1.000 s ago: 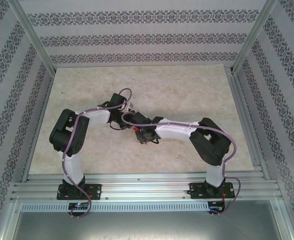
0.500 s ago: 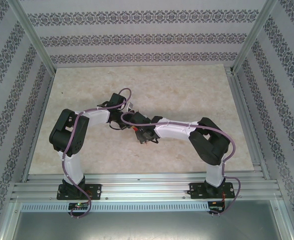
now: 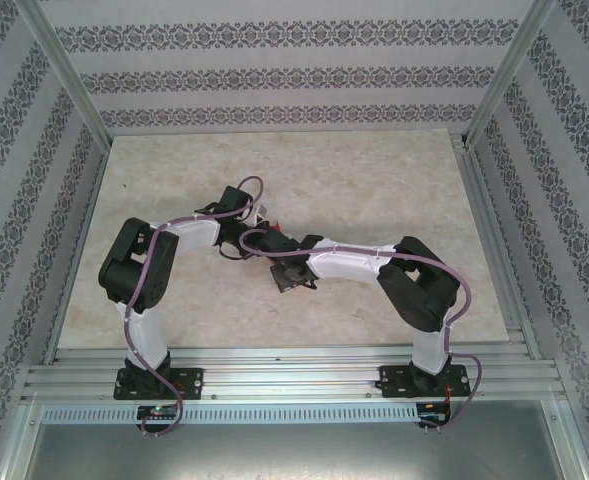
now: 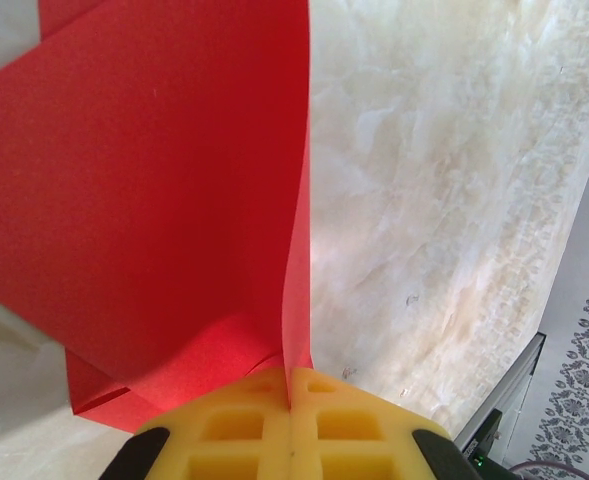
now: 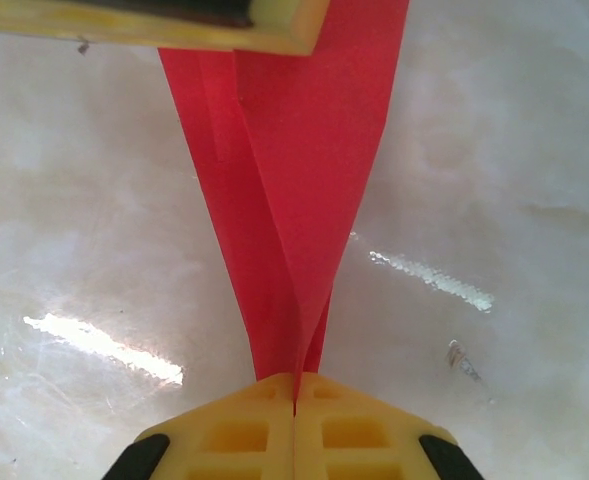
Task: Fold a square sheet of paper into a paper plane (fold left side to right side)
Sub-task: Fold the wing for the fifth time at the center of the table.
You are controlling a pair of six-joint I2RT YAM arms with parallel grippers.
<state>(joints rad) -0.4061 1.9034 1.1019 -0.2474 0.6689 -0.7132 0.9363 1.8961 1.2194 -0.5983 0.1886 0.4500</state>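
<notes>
Paper — tight in left pincer, right pincer

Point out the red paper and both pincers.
red paper [image 4: 154, 200]: left wrist view, on its broad flat face.
left pincer [image 4: 290, 385]: left wrist view, where the yellow pads meet.
right pincer [image 5: 295, 388]: right wrist view, where the yellow pads meet.

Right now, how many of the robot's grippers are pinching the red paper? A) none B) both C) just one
B: the left gripper is shut on an edge of the red paper, and the right gripper is shut on its narrow folded end.
</notes>
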